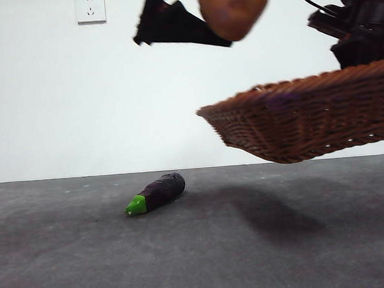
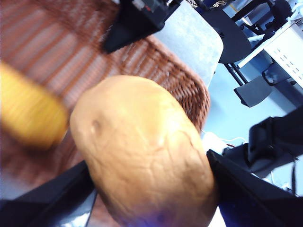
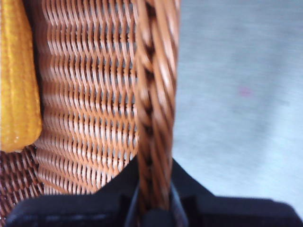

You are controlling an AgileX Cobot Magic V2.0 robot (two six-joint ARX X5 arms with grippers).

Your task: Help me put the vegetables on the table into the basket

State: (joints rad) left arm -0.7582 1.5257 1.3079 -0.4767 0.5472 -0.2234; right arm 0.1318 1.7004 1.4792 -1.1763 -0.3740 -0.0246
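My left gripper is shut on the orange-brown potato and holds it high above the basket's near end; in the front view the potato hangs at the top by the black jaw. My right gripper is shut on the braided rim of the brown wicker basket and holds it tilted in the air above the table. The yellow corn cob lies inside the basket, and it also shows in the left wrist view. The dark purple eggplant lies on the grey table.
A white wall with a socket stands behind the table. The basket's shadow falls on the table right of the eggplant. Chairs and a desk show beyond the table in the left wrist view.
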